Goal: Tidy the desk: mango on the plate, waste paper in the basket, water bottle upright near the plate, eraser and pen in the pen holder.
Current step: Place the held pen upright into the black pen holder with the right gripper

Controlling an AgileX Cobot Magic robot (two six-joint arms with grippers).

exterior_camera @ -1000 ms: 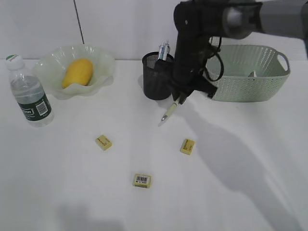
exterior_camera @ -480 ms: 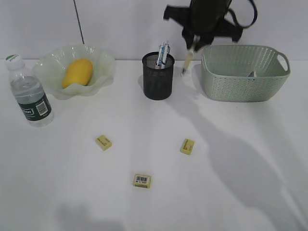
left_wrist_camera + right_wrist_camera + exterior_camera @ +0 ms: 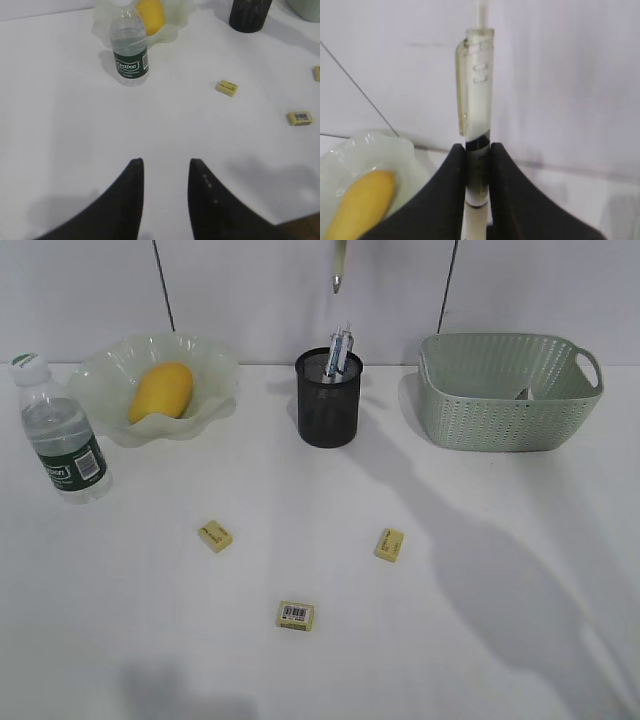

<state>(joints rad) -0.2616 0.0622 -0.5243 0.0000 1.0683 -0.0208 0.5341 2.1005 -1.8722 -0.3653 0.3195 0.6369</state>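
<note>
Right gripper point(image 3: 477, 150) jaws clamped on the pen point(image 3: 476, 100), fingers point(image 3: 452, 180) pinching the barrel at its dark band, clip end sticking up past the tips. Exterior view shows only the pen's tip at the top edge, hanging point-down above and just behind the pen holder point(image 3: 329, 400); the gripper itself is out of that frame. Left gripper point(image 3: 165, 167) jaws parted, nothing between them, hovering over bare desk point(image 3: 480, 640) at the near side.

Pen holder sits mid-back of the desk, with a couple of pens already standing in it. Basket point(image 3: 510, 390) is to its right, something pale just visible inside through the rim, can't tell what. Plate point(image 3: 215, 370) is to the holder's left, mango point(image 3: 160, 390) lying in it. Water bottle point(image 3: 62, 435) upright, just in front-left of the plate, cap on.

Three yellow erasers loose on the desk in front: left eraser point(image 3: 215, 536), right eraser point(image 3: 390, 544), and barcode eraser point(image 3: 295, 615) nearest the camera. All well apart from each other and from the holder.
</note>
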